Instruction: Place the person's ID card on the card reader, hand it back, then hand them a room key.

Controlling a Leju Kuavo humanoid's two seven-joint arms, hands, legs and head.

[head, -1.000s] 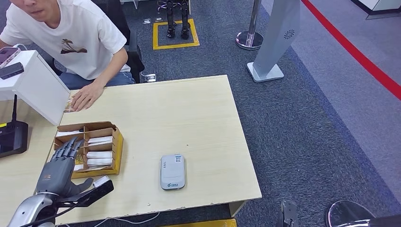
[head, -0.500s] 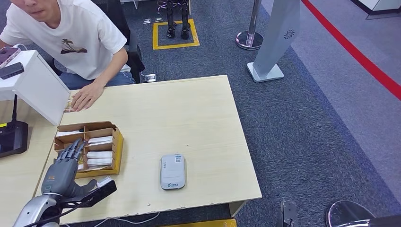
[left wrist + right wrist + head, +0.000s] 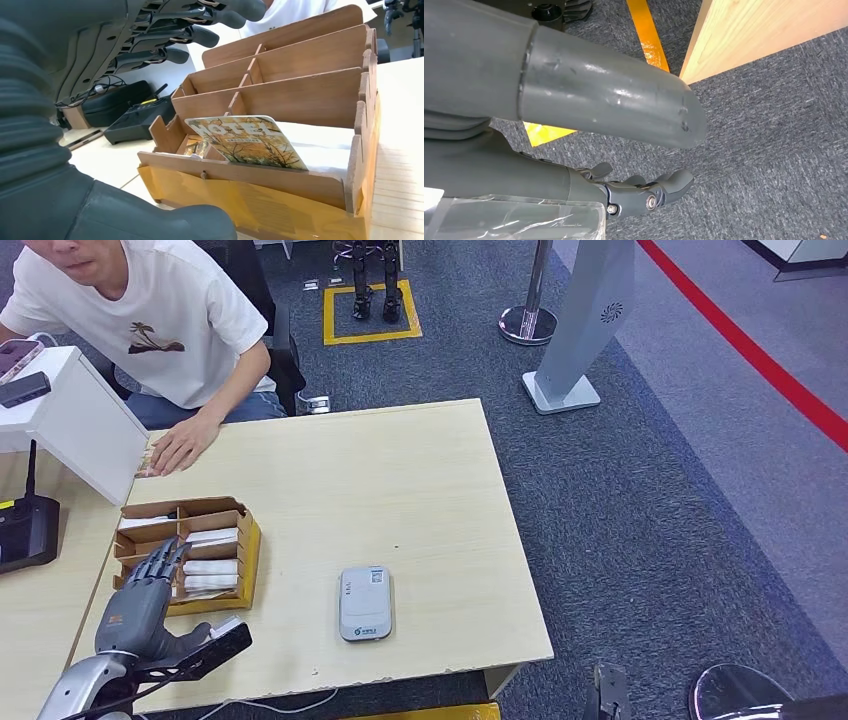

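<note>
Grey carpet with a red line and a yellow floor square surrounds a pale wooden table (image 3: pixel 400 490). On its near left stands a wooden card box (image 3: pixel 190 555) with compartments holding white cards; the left wrist view shows a room key (image 3: pixel 247 140) printed "HOTEL" leaning in the nearest compartment. The left hand (image 3: pixel 140 600) hovers over the box's near left side, fingers (image 3: pixel 200 35) spread and holding nothing. A grey card reader (image 3: pixel 365 602) lies to the right of the box, well apart. At the far left a person (image 3: pixel 150 320) in a white shirt rests a hand (image 3: pixel 180 445) on the table. The right hand (image 3: pixel 644 192) hangs over the carpet beside the table edge, fingers curled loosely, holding nothing.
</note>
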